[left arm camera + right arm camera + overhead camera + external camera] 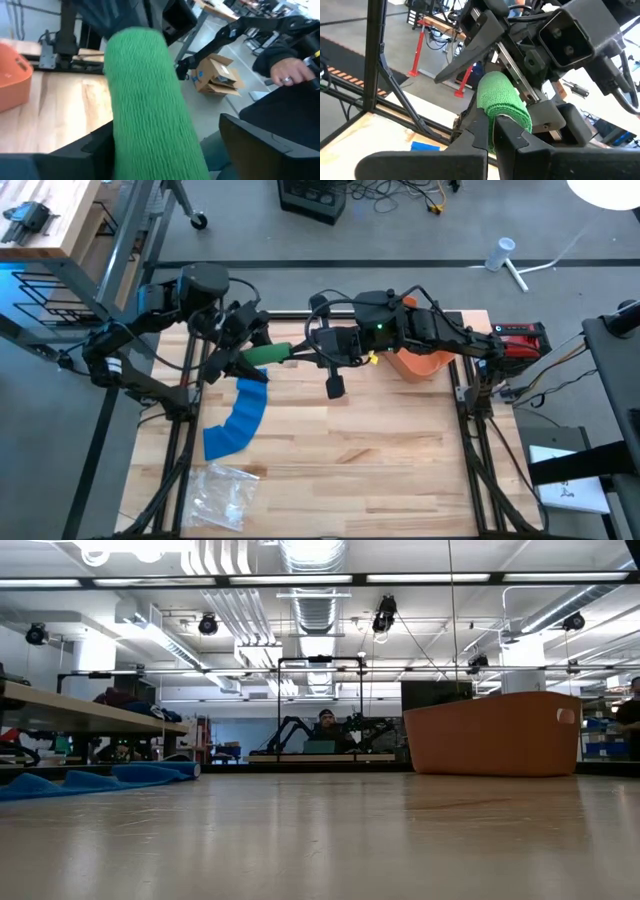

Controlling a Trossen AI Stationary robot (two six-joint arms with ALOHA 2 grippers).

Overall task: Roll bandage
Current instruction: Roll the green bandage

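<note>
Green bandage roll (266,354): held in the air at upper centre of the high view, between both arms.
Right pincer (492,127): fingers together, clamped on the roll's end.
Left pincer (228,365): fingers spread wide either side of the roll (not pinching it, as far as the wrist view shows).
Blue bandage (236,420): loose strip on the worktop (350,450), left of centre.
Orange bin (492,733): right of centre, low view.
Doing it well: probably keep the right grip firm while the left re-grips, so the windings stay tight.

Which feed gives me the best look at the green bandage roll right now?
The right wrist view: the green bandage roll shows its near end, with its wrapped layers. The left wrist view fills with its side, the high view shows a small strip between the arms, and the low view misses it.
</note>
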